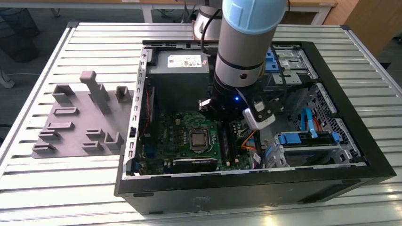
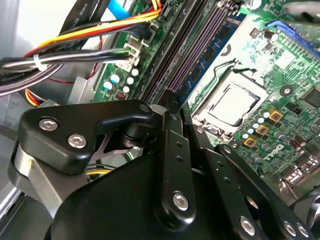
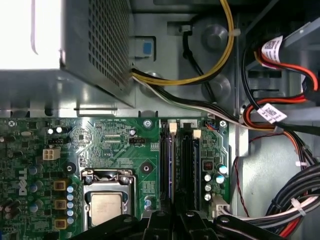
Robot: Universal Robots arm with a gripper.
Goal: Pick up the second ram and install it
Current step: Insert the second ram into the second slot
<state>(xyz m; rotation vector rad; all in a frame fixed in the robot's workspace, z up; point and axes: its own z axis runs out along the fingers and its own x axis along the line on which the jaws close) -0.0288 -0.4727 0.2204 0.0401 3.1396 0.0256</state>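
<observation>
Blue and edge-on, the second ram (image 3: 171, 170) stands in a long black slot on the motherboard (image 3: 120, 135), between the processor socket (image 3: 106, 205) and the board's cable-side edge. One end reaches the white latch toward the power supply (image 3: 90, 50). The middle runs in under the gripper (image 3: 173, 214).

In the second wrist view I see the same stick (image 2: 215, 52) showing its flat side with a row of dark chips, just beside the empty dark slots. The socket's metal lid (image 2: 232, 102) is closed over the processor. The gripper (image 2: 172, 102) sits directly over the stick's middle. Its jaws are drawn narrow, and as far as I can see they are closed on that part. I cannot tell how deep the stick sits in the slot.

From the exterior view, the arm (image 1: 245, 47) reaches down into the open computer case (image 1: 251, 188), with its wrist above the slot row beside the socket (image 1: 199, 138). The case lies on its side on the slatted metal table (image 1: 63, 188). A grey holder tray (image 1: 75, 117) rests on the table just beside the case wall, toward the exterior view's left. Yellow and black cables (image 3: 227, 55) loop from the power supply toward the board's corner near the slots.
</observation>
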